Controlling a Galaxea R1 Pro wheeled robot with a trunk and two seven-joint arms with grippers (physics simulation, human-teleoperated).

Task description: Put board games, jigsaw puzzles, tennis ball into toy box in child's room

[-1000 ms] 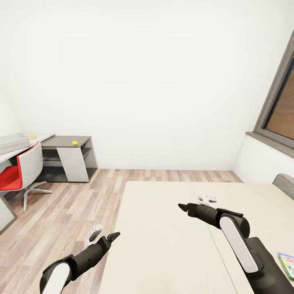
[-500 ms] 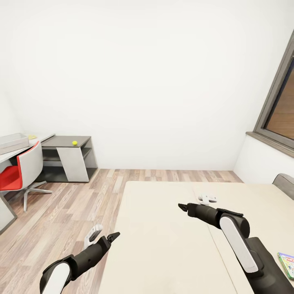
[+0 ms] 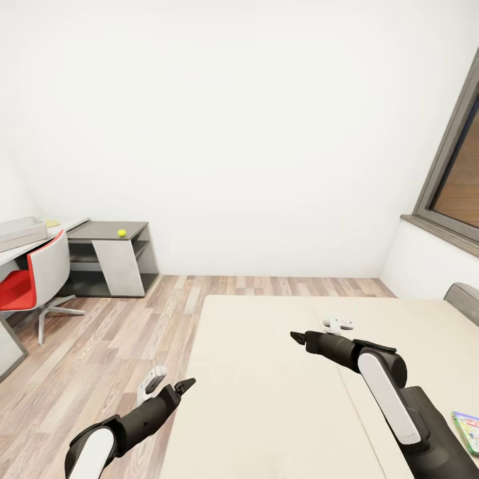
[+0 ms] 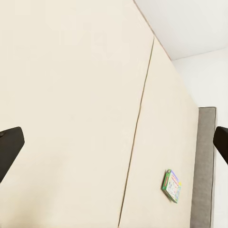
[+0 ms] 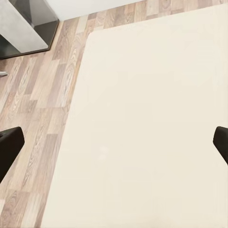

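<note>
Both arms hover over the bed (image 3: 266,399); the left gripper (image 3: 163,384) and right gripper (image 3: 319,330) are released and carry nothing. A board game (image 3: 467,429) lies at the lower right edge of the head view, also seen in the left wrist view (image 4: 172,185). Best practice is probably to turn right, centring that box before reaching. The toy box (image 3: 20,231) sits far left on the table (image 3: 66,225); its contents cannot be told. The tennis ball (image 3: 122,233) rests on the lower desk (image 3: 106,231).
</note>
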